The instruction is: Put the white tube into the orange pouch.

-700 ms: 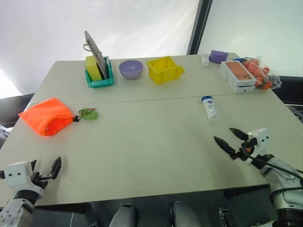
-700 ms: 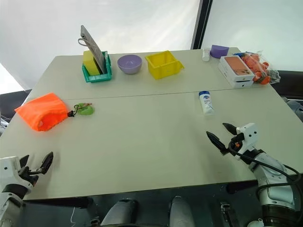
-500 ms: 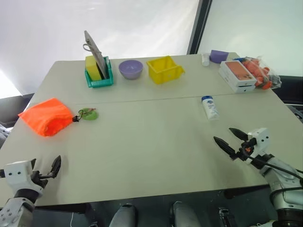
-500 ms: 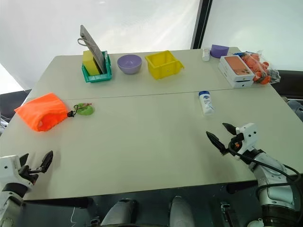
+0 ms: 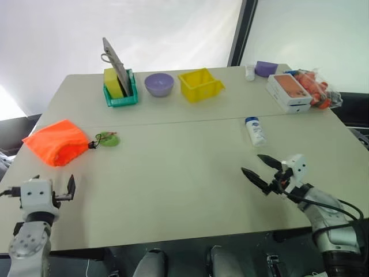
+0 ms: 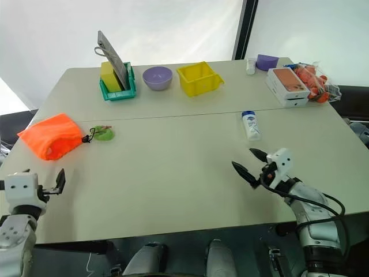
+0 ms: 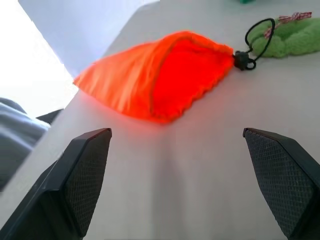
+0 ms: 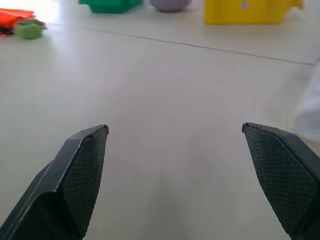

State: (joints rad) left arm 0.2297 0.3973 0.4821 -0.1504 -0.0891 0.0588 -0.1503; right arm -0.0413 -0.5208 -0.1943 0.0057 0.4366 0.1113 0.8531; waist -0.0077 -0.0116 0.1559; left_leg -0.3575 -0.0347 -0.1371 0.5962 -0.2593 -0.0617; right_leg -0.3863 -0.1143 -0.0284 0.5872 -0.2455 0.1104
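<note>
Low at the right of the head view, the right gripper (image 5: 262, 171) hangs over the table (image 5: 173, 173) with its fingers spread wide and nothing between them. At the lower left, the left gripper (image 5: 68, 187) is likewise wide open and empty, facing the orange pouch (image 7: 160, 82). Further up the frame on the right, the white tube (image 5: 255, 131) lies flat, apart from the right gripper. At the left edge, the orange pouch lies with its mouth spread out beside a green tag (image 5: 108, 139). Nothing is grasped yet, so the whole task appears still ahead: pick up the tube, open the pouch, insert it.
</note>
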